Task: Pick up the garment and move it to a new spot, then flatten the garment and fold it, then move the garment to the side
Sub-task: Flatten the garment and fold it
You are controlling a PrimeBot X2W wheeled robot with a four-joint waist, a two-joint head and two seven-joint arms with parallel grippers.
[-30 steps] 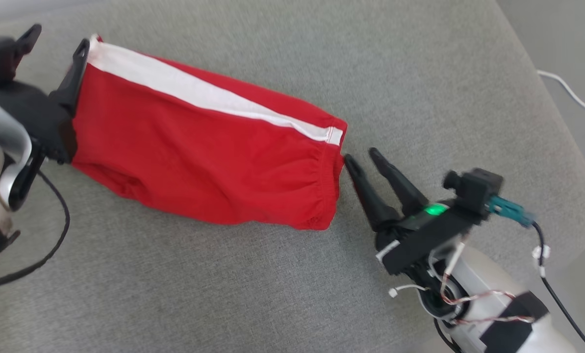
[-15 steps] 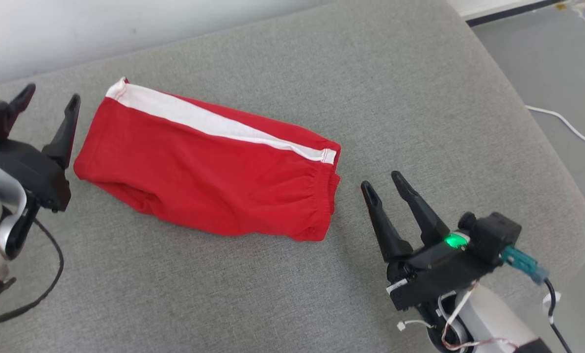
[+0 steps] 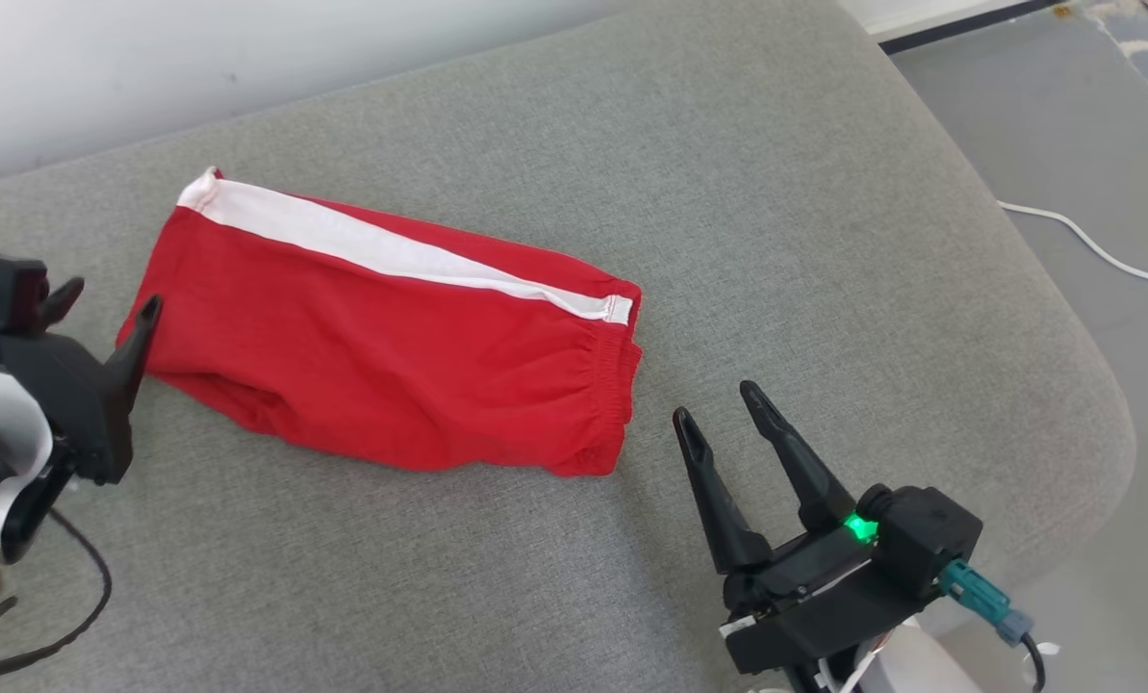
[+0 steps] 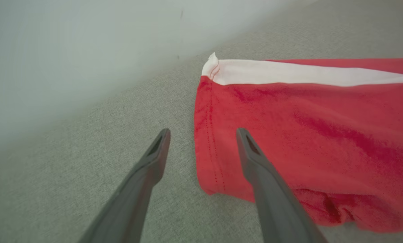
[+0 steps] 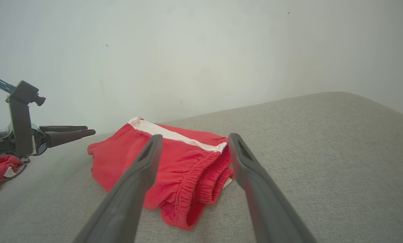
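No legible text, label, brand, number or sign was found in any view.
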